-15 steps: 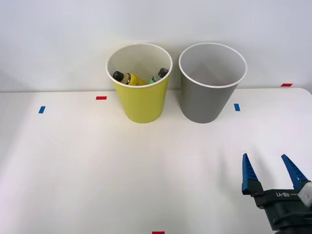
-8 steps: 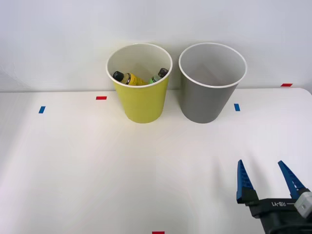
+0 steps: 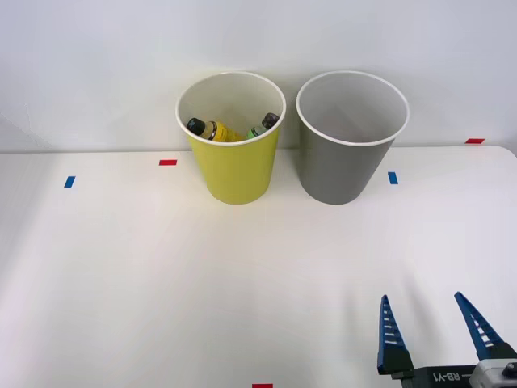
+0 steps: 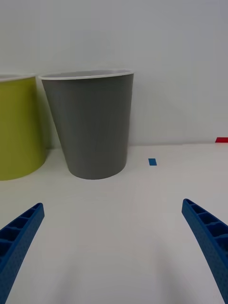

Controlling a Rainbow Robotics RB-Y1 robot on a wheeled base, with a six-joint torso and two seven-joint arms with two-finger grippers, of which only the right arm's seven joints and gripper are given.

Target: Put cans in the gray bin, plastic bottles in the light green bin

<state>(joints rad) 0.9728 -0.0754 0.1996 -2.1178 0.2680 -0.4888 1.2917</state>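
Right gripper (image 3: 435,333) low over the near desk (image 3: 161,283), fingers (image 4: 19,237) spread wide w/ nothing between them. Well ahead stands the gray bin (image 3: 349,162), just beside the light green bin (image 3: 234,166). Both plastic bottles (image 3: 212,129) lie inside the green one. No can on the desk, so prob. sorting's finished; gray bin's bottom is hidden.

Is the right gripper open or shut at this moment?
Open. In the front view the right gripper has its two blue fingers spread apart with bare table between them, holding nothing.
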